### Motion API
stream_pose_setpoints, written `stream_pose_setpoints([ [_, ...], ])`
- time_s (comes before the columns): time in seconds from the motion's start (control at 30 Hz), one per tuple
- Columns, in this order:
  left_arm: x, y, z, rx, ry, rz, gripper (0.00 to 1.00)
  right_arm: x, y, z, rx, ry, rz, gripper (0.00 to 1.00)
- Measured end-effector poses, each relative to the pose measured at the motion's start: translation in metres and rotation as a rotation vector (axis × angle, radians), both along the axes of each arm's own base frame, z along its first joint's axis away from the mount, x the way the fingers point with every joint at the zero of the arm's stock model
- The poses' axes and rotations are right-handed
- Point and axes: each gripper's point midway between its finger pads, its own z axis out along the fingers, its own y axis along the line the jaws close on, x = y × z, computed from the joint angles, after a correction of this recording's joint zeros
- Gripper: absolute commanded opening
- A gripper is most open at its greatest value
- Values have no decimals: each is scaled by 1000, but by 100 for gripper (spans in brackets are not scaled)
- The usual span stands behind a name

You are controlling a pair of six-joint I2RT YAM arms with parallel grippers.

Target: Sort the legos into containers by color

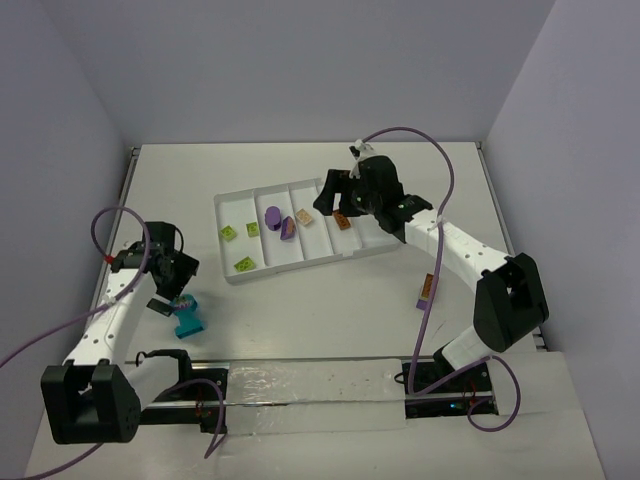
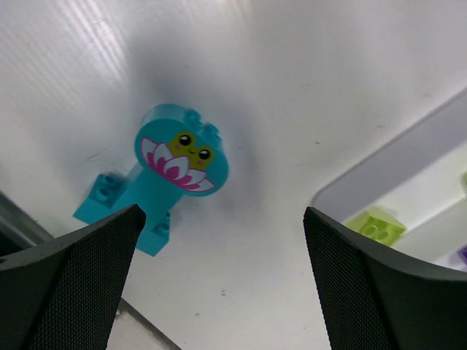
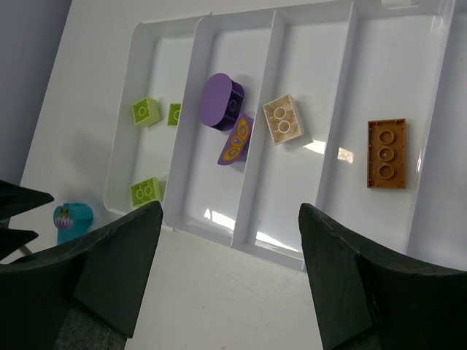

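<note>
The left gripper [image 1: 168,297] is hovering just beside a teal lego [image 1: 187,319] lying on the table [image 1: 330,312]. The right gripper [image 1: 328,203] is hanging over the white divided tray [image 1: 290,272].

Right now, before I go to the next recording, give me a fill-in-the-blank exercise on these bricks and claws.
1. The teal brick lies on the ____, outside the white tray.
2. The tray compartment nearest the left arm holds ____ lime green bricks.
3. The left claw, near the teal brick, is ____ and grips nothing.
4. The tan brick has its compartment between the purple bricks and the ____ brick.
Missing words: table; three; open; orange-brown.
</note>
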Motion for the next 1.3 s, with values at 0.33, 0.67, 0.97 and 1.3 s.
stream_pose_setpoints([
  [0.33, -22, 1, -48, 5, 188, 36, 99, -1, 1, 1, -3, -2, -1, 83],
  [0.67, -2, -10, -62, -46, 166, -40, 91, -1, 1, 2, -2, -5, -1, 83],
  [0.97, 30, -9, -46, -27, 94, -87, 78, -1, 1, 2, -2, -5, -1, 82],
  [1.3, 8, -9, -67, -26, 161, -98, 93, -3, 1, 2, -7, 3, 1, 81],
])
